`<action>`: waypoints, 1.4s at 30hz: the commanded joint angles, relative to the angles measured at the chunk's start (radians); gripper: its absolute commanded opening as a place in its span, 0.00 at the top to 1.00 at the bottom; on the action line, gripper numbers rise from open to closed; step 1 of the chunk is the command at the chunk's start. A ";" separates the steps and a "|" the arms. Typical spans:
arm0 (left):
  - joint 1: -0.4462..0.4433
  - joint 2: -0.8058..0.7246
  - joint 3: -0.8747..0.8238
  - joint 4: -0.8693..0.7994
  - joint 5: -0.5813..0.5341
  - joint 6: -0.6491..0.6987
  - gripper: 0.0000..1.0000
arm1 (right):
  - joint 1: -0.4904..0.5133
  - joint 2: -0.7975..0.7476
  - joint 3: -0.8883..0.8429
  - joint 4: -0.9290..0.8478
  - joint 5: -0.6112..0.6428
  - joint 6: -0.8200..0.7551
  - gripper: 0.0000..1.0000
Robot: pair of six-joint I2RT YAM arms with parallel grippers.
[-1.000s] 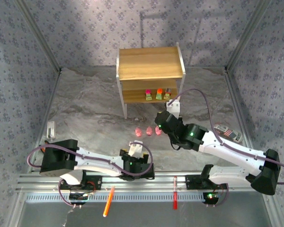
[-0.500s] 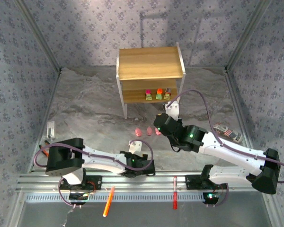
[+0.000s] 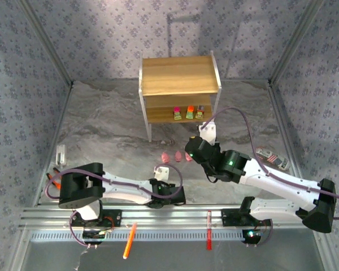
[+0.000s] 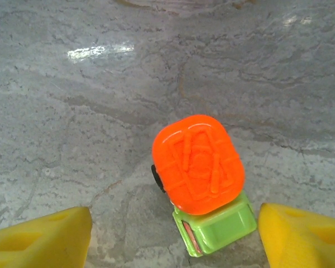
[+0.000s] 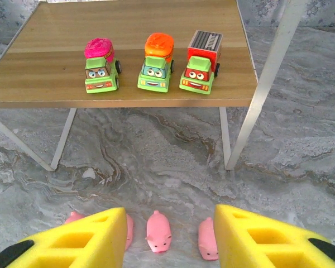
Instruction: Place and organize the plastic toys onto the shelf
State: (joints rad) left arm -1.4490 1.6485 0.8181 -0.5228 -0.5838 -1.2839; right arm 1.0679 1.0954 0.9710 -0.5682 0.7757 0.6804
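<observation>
The two-tier wooden shelf (image 3: pixel 178 83) stands at the back. On its lower board (image 5: pixel 56 92) three green trucks stand in a row: magenta-topped (image 5: pixel 100 71), orange-topped (image 5: pixel 156 68), grey-topped (image 5: pixel 201 68). Pink pigs lie on the table in front (image 3: pixel 177 156). In the right wrist view one pig (image 5: pixel 158 231) lies between my open right gripper (image 5: pixel 170 240) fingers, and others sit beside each finger (image 5: pixel 207 241). My left gripper (image 4: pixel 173 240) is open and points down. A fourth truck with an orange top (image 4: pixel 198 164) stands between its fingers, close to the right one.
A patterned flat item (image 3: pixel 272 158) lies at the table's right edge, and a small white piece (image 3: pixel 61 153) at the left. An orange pen (image 3: pixel 129 240) and a red pen (image 3: pixel 208 237) rest on the near rail. Wallpapered walls close in three sides.
The left arm has moved almost straight down, its wrist sinking over the truck. The right gripper has shifted slightly, staying above the pigs.
</observation>
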 commanded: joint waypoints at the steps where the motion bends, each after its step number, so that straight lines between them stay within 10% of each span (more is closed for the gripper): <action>1: 0.025 -0.015 -0.032 -0.011 0.041 0.003 0.23 | 0.006 -0.014 0.025 -0.028 0.036 0.002 0.54; 42: -0.035 -0.181 -0.078 -0.042 -0.102 0.236 0.23 | 0.015 0.027 0.023 -0.027 0.034 0.013 0.55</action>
State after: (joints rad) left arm -1.4860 1.5139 0.7616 -0.5465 -0.6525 -1.0931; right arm 1.0760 1.1183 0.9714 -0.5732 0.7757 0.6807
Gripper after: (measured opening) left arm 0.767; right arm 0.447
